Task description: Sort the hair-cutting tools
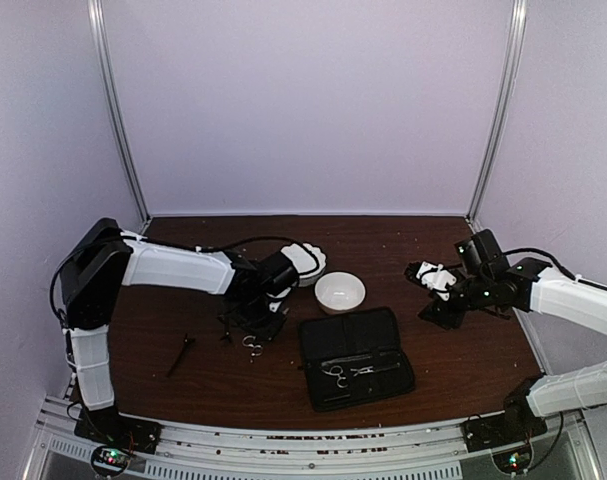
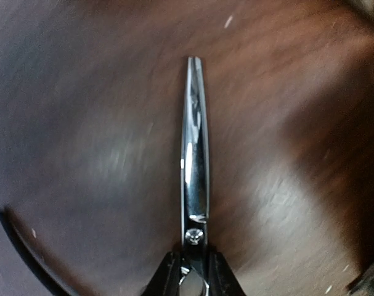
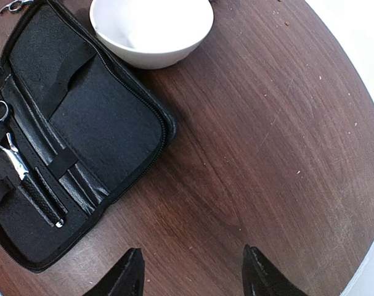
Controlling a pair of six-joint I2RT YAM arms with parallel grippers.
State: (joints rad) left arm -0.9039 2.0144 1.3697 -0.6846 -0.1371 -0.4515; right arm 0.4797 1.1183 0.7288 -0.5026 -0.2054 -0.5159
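Silver fills the left wrist view: the scissors point(image 2: 194, 160) point straight out at 12 o'clock with blades together, and the left gripper point(image 2: 194, 279) has its jaws pinched on them just below the pivot screw. The blades look crisp while the wood behind is smeared, so I'd guess they're riding with the arm rather than lying loose. From the top camera the finger rings point(image 1: 251, 343) poke out under that gripper at roughly 9 o'clock of the open black case point(image 1: 353, 330), which already has a second pair point(image 1: 345, 372) tucked inside. A black clip point(image 1: 180, 355) lies further out at 9 o'clock on the table, and an empty white bowl point(image 1: 340, 292) sits at 12 o'clock of the case. The right gripper point(image 3: 196, 280) hangs at about 3 o'clock of the case, jaws apart, nothing in them. My worry is that a pinch that close to the pivot on slick, thin metal lets the ring end swing down or the whole thing twist and slip out mid-carry. The tips could also snag on the case straps or bump the pair already stowed.
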